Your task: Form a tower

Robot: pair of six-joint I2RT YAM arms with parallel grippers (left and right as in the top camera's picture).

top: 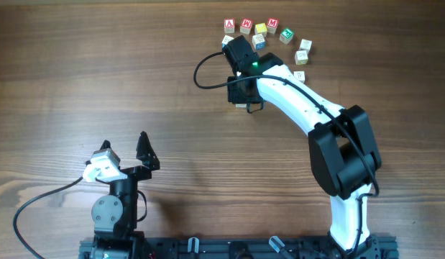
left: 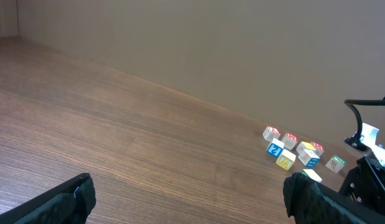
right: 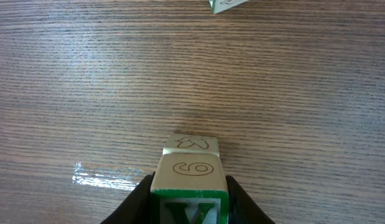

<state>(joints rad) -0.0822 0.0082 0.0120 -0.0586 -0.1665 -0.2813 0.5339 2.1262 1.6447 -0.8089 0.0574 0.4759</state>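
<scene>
2 arms: L sits at near edge of table (top: 78, 79), R stretched to far centre.
L gripper (top: 125, 150): fingers spread wide, nothing btwn them, well apart from all cubes.
R gripper (right: 191, 202): clamped on green-V cube (right: 191, 171), one dark finger each side.
Green-V cube: outline glyph on top face, green letter on near face.
Tower (right: 192, 143): pale cube w/ outline letter, touching far side of green-V cube in R wrist view; under or beside it, can't tell. Overhead: mostly hidden beneath R gripper, near loose cubes.
Loose cubes (top: 260, 29): cluster at far edge; red, yellow, blue, green faces.
</scene>
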